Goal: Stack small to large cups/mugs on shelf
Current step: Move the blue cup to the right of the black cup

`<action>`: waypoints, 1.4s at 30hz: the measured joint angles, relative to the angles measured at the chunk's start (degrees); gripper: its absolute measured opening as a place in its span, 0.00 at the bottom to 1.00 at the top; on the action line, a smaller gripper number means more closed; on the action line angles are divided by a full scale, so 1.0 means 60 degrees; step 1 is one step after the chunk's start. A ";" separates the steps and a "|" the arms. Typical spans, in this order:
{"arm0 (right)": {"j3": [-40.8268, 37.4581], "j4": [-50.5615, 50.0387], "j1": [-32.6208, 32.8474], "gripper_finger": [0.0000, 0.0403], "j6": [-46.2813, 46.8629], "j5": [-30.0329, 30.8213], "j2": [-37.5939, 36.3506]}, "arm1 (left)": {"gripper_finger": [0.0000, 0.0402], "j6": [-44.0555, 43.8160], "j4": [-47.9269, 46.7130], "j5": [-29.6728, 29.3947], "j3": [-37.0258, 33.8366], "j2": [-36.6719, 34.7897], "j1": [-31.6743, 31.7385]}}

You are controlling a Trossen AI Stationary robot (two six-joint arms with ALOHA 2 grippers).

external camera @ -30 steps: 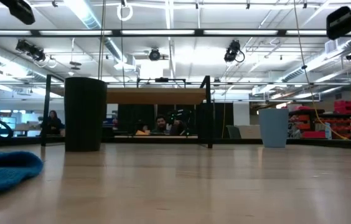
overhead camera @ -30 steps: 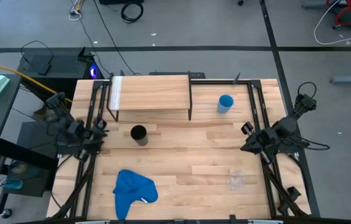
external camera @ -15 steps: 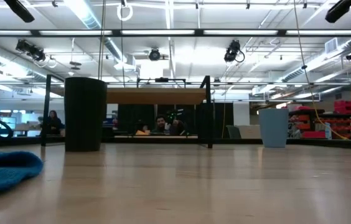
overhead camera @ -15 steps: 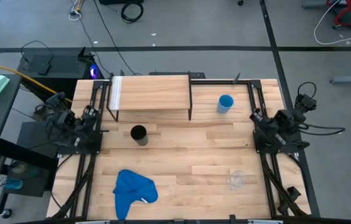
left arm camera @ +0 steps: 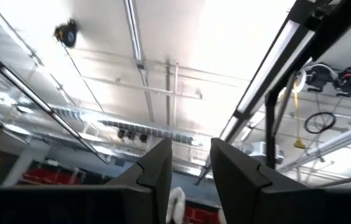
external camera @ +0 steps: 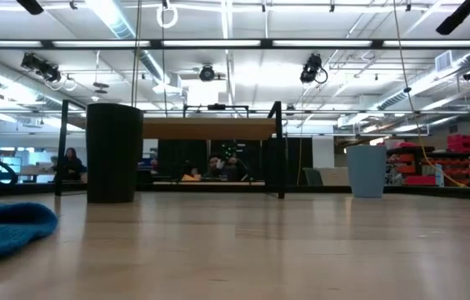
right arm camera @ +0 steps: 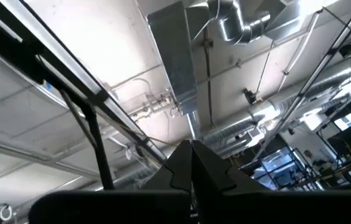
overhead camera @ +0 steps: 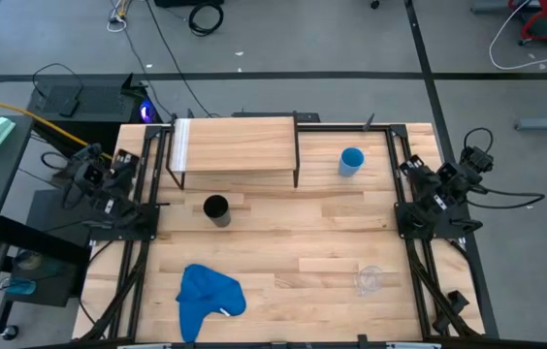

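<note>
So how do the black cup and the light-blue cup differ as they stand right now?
The black cup is dark and opaque, taller and wider in the low view; the light-blue cup is pale and shorter. The black cup stands in front of the shelf, near its left legs; the light-blue cup stands off the shelf's right end, farther back on the table. Both are upright, mouth up, on the table rather than on the shelf, and no end effector touches either.

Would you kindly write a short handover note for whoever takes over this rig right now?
Left hand: open, empty, raised at the table's left edge.
Right hand: shut, empty, raised at the right edge.
Black cup stands on the table in front of the shelf; light-blue cup to the shelf's right; clear cup near the front right.
Done: nothing is on the shelf.
Left: all three cups.
</note>
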 joint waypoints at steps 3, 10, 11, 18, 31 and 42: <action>0.0000 0.0356 -0.0003 0.03 -0.0285 0.0003 0.0000 | 0.28 0.0544 0.0000 0.0000 0.0190 0.0000 -0.0004; 0.0031 0.1327 -0.0003 0.03 -0.0404 0.0080 0.0000 | 0.27 0.0795 0.0002 0.0004 0.0736 0.0000 0.0000; 0.0122 0.1314 -0.0003 0.03 -0.0512 0.0087 0.0000 | 0.27 0.0804 0.0004 0.0004 0.0822 0.0000 0.0000; 0.1429 0.0363 -0.0003 0.03 -0.1460 0.0104 0.0000 | 0.28 0.1007 -0.0022 0.0004 0.1376 0.0000 0.0000; 0.5006 -0.6367 0.0000 0.03 0.0472 0.4623 0.0007 | 0.27 0.1445 -0.0095 -0.0137 0.2023 0.0000 0.0000; 0.6871 -1.0031 0.0008 0.03 0.1619 0.7506 0.0563 | 0.28 0.1452 -0.0089 -0.1565 0.2040 0.0000 0.0000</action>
